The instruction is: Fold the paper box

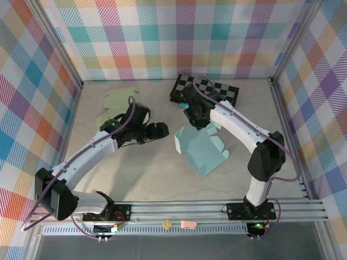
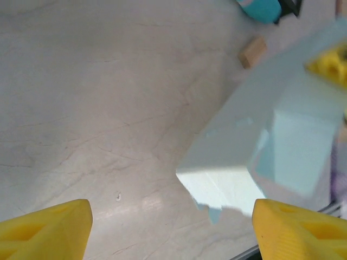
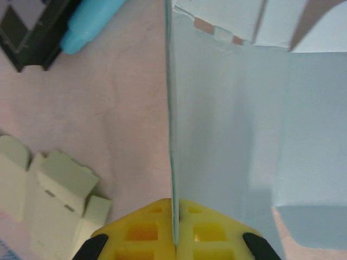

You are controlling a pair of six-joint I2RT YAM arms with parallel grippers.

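Two grippers stood over the pale, faintly veined table (image 1: 141, 168). The right gripper (image 3: 174, 238) was pressed together on the paper box (image 1: 201, 149), pinching one thin upright panel edge-on between its yellow, square-pocketed fingers (image 3: 143, 233). The box, a light blue card blank with a matte surface, creased flaps and notched tabs, lay partly raised near the table's centre, just ahead of the right arm. The left gripper (image 2: 172, 230) was spread wide, its wedge-shaped yellow fingertips (image 2: 49, 227) well apart with nothing between them; the box's notched corner lay just beyond them. Flat pale green card blanks (image 1: 120, 101) lay at the far left. A black-and-white checkered board (image 1: 205, 89) lay at the far edge, with a smooth blue rounded object (image 3: 91, 19) beside it. A small tan block (image 2: 252, 52) rested on the table near the box.
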